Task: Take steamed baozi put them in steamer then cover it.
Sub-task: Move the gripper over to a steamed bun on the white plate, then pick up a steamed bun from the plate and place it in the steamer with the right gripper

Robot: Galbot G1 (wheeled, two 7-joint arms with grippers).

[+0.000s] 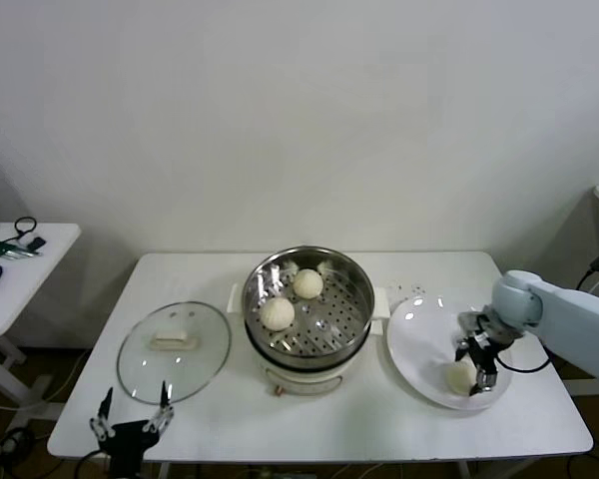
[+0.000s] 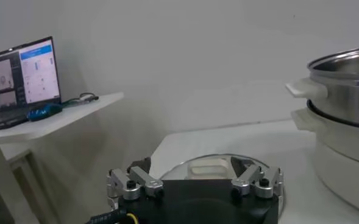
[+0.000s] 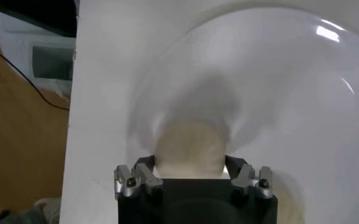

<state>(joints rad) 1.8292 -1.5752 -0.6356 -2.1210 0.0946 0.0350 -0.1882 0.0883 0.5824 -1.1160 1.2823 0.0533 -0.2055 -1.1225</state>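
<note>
Two cream-white baozi (image 1: pixel 307 283) (image 1: pixel 277 313) lie in the shiny steamer (image 1: pixel 351 321) on its cream pot base at the table's middle. Two more baozi (image 1: pixel 460 377) sit on the white plate (image 1: pixel 419 329) to the right. My right gripper (image 1: pixel 476 367) is down on the plate with its fingers on both sides of one baozi (image 3: pixel 190 149), touching it. The glass cover (image 1: pixel 174 349) with its cream handle lies flat on the table to the left. My left gripper (image 1: pixel 132 417) is open and empty at the front edge, just before the cover (image 2: pixel 216 167).
A side table (image 1: pixel 20 269) with cables and tools stands at the far left; the left wrist view shows a laptop (image 2: pixel 24 76) on it. The steamer's wall (image 2: pixel 344 79) rises well to the right of the left gripper. The plate reaches near the table's right front edge.
</note>
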